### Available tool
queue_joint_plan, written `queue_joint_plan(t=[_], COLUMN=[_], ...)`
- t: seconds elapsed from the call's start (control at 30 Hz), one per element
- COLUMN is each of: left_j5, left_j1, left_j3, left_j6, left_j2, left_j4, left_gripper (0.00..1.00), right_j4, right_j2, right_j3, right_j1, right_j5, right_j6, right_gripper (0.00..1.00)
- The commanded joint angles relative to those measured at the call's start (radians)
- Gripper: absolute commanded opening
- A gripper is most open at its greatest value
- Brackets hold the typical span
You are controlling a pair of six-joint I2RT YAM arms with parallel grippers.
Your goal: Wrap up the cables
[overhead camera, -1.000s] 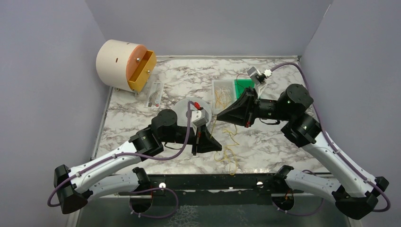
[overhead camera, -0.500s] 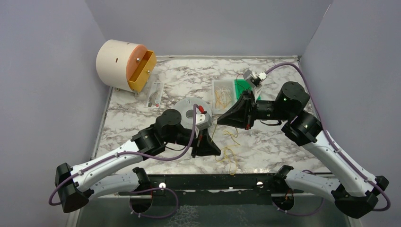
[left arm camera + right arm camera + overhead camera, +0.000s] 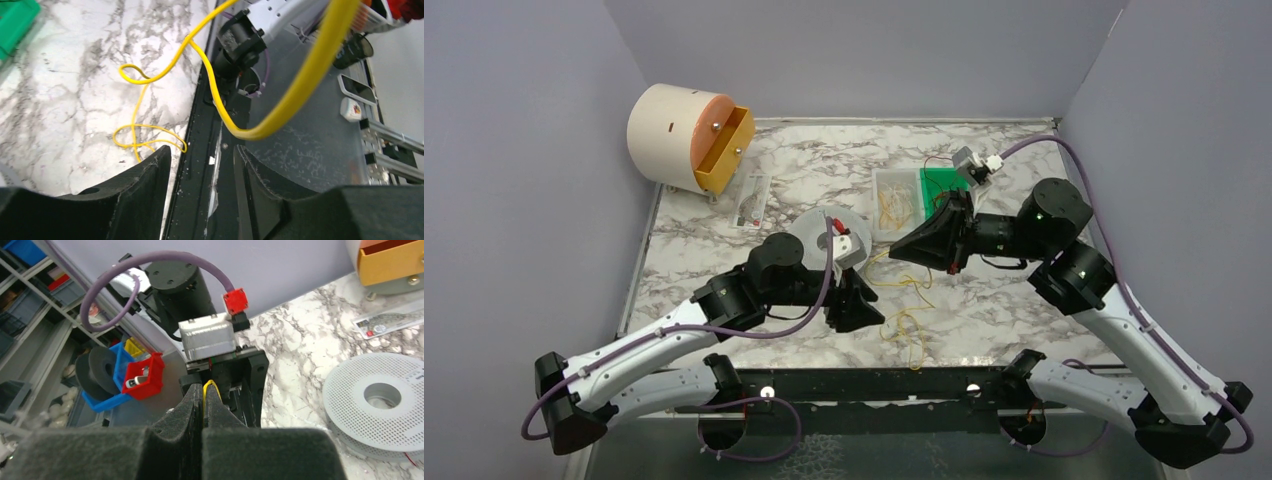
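No legible text anywhere; print on the flat packet (image 3: 389,323) too blurred.

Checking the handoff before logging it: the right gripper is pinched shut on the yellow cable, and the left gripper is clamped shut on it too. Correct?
Only the left is wrong: the left wrist view shows the left gripper open, fingers apart, not gripping the yellow cable. The right gripper is pinched shut on it.

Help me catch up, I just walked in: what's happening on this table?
The robot's right claw is shut on a yellow cable. Its left claw is open, the cable passing before it ungripped. The rest lies in loose loops on the table.
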Motion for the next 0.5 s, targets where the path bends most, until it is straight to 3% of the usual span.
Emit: queue_joint_plan(t=[0.0, 0.2, 0.47], left_j5=[-0.196, -0.321, -0.355], left_j1=[-0.004, -0.004, -0.004], left_j3=[0.049, 0.064, 0.063], left_j6=[0.020, 0.035, 0.019], left_j2=[-0.045, -0.085, -0.144], left_j4=[-0.044, -0.090, -0.054], left_gripper=[0.54, 0.58, 0.62], right_j4=[-0.058, -0.110, -0.082], right_j2=[-0.024, -0.046, -0.067], right_j3=[-0.005, -0.019, -0.072], right_j1=[0.001, 0.002, 0.002], right_j5=[0.118, 0.266, 0.359], right_j6=[-0.026, -0.030, 0.007], right_gripper=[0.01, 0.01, 0.01])
